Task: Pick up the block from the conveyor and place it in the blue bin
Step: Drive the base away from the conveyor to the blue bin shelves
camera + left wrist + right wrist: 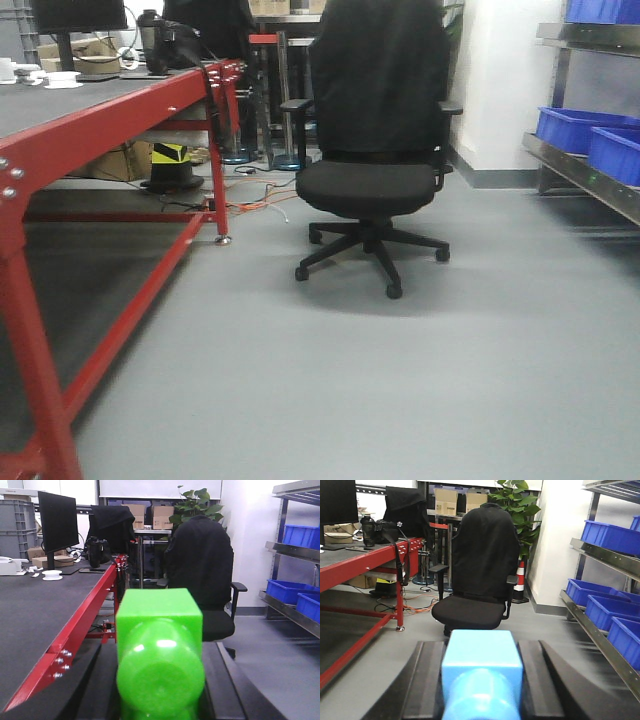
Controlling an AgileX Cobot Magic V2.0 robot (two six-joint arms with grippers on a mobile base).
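left pincer [159, 656]: green block [159, 614]; right pincer [481, 682]: blue block [481, 650]

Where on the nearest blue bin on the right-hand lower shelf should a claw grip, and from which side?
Probably the bin's aisle-facing wall at its rim, coming from above on the aisle side. The top is open and that wall faces out, while a neighbouring bin crowds its far end.

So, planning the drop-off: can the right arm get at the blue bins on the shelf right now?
Likely yes for the path: bare floor lies between the right gripper, shut on a blue block, and the blue bins; the chair stands off left.
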